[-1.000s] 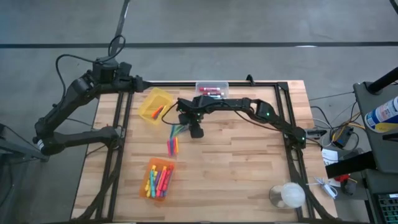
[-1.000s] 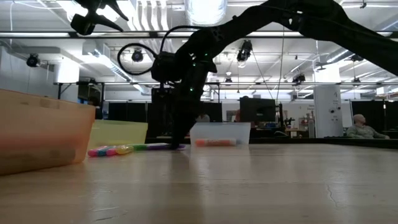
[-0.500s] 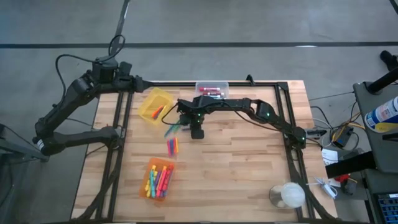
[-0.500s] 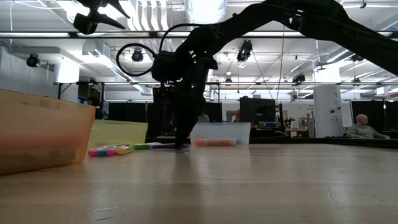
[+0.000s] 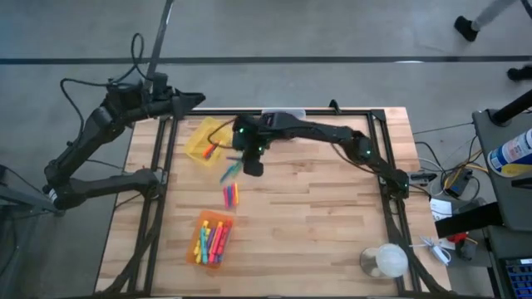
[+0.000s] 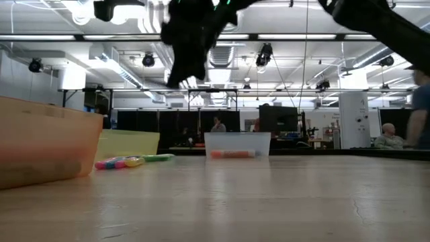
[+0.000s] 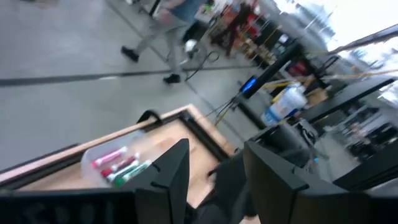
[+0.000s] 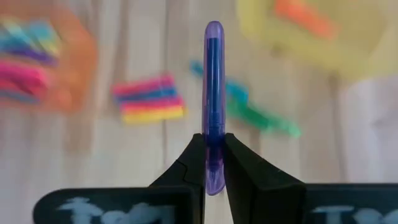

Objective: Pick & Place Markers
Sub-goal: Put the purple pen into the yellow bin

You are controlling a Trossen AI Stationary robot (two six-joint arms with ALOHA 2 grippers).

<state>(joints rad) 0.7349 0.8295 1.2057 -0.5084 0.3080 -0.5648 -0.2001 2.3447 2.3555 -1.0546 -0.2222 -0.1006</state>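
A purple marker (image 8: pixel 213 93) is held upright between the closed jaws of the right gripper (image 8: pixel 213 163), pinched near one end so that most of the barrel stands free beyond the fingertips. In the high view the right gripper (image 5: pixel 252 159) hangs above the worktop (image 5: pixel 332 216), near the yellow bin (image 5: pixel 204 135) and just beside the loose markers; the low view shows it lifted well clear of the surface, presumably so the marker can be carried without sweeping the others.

On the worktop below, a green and a blue marker (image 5: pixel 230 171) lie crossed close to the yellow bin, and a small cluster of pink, blue and yellow markers (image 5: pixel 230 195) lies side by side a little nearer the orange bin (image 5: pixel 213 239), which is already filled with many coloured markers. The yellow bin holds an orange marker (image 5: pixel 209 150). A clear bin (image 7: pixel 118 163) at the far edge contains a few red and green markers.

The left gripper (image 7: pixel 214 177) is kept over the worktop's far left corner, its jaws standing apart and empty, rising and turning, apparently to meet the right gripper.

The pick appears done; bringing the marker to the left gripper for a handover is judged to be the step in hand, though which bin is meant cannot be told.
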